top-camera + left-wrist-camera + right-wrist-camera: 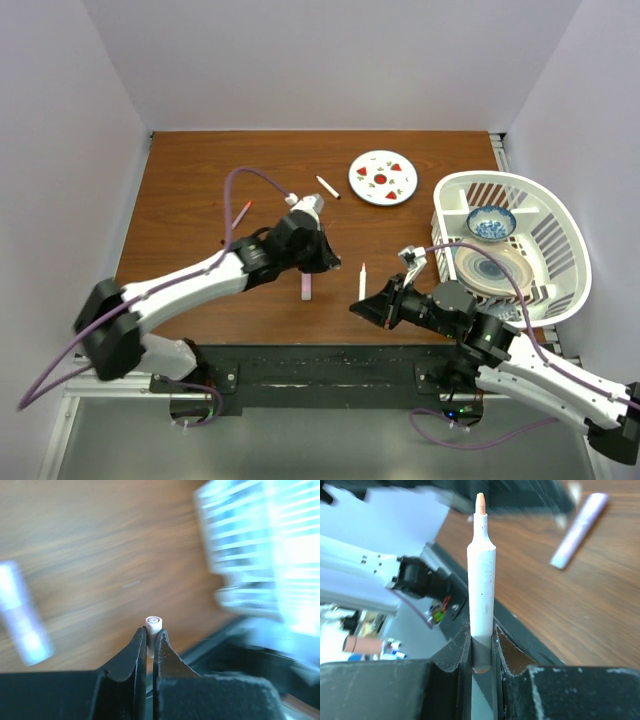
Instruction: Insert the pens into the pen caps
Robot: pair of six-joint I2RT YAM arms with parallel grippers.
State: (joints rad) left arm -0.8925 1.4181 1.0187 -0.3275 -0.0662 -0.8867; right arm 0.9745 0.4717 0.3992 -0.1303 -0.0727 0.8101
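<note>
My left gripper (pixel 150 633) is shut on a tiny whitish pen cap (pixel 153 624), whose open end pokes out above the fingertips. From above, that gripper (pixel 326 262) hovers over the table's middle, just above the thick pale pink marker (pixel 305 287) lying flat. My right gripper (pixel 481 632) is shut on the lower end of a thin white pen (pixel 481 575) held upright, orange tip (pixel 480 500) up. In the top view this pen (pixel 362 279) stands in the right gripper (pixel 363 303), right of the marker. Another thin pen (pixel 327 187) and a red-ended one (pixel 241 212) lie farther back.
A round white plate with red marks (pixel 383 178) sits at the back. A white basket (pixel 545 215) at the right holds a blue bowl (pixel 491 222) and a patterned plate (pixel 497 270). The black table edge (pixel 330 358) runs along the front.
</note>
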